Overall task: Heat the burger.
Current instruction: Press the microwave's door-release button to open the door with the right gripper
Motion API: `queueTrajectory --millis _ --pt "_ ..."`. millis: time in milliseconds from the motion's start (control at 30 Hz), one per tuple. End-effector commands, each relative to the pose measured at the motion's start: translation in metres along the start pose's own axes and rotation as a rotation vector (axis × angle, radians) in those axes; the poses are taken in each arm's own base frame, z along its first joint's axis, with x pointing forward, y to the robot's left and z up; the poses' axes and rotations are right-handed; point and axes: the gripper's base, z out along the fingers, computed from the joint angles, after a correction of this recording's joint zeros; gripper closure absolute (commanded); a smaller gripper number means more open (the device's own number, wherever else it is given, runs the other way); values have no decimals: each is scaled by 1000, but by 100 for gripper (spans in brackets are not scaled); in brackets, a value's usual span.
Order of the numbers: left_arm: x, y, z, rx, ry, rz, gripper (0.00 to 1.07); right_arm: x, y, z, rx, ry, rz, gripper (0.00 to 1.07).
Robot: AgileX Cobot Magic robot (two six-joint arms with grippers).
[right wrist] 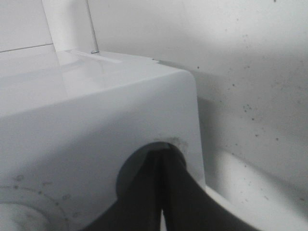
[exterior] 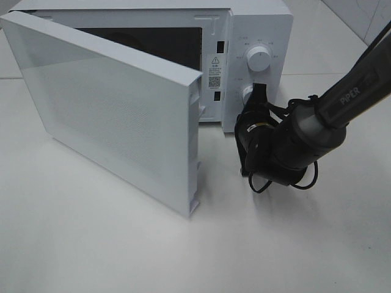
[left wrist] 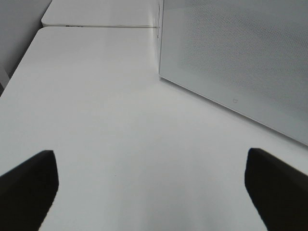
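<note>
The burger is out of view in every frame. The white microwave (exterior: 259, 24) stands at the back with its door (exterior: 116, 110) partly open, and the door hides most of the dark cavity. My right gripper (exterior: 257, 91) is shut, its tips against the lower knob (exterior: 247, 95) on the control panel. In the right wrist view the dark fingers (right wrist: 144, 202) press together in front of the microwave's control panel. My left gripper (left wrist: 151, 187) stands open over bare table, nothing between its fingertips (left wrist: 29, 187), beside the door's outer face (left wrist: 240, 57).
An upper knob (exterior: 257, 59) sits above the lower one. The open door juts forward over the white table (exterior: 91, 244). The right arm (exterior: 342, 104) and its looped cable (exterior: 269, 180) come in from the right. A tiled wall (right wrist: 250, 57) runs behind.
</note>
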Motion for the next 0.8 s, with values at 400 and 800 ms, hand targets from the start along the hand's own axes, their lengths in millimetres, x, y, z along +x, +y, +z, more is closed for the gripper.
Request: queueTrajectory --millis 400,800 --pt "1 0 -3 1 -25 -9 9 1 52 -8 -228 28 -41 107" --pt "1 0 -3 1 -25 -9 9 3 29 -27 -13 108 -101 107"
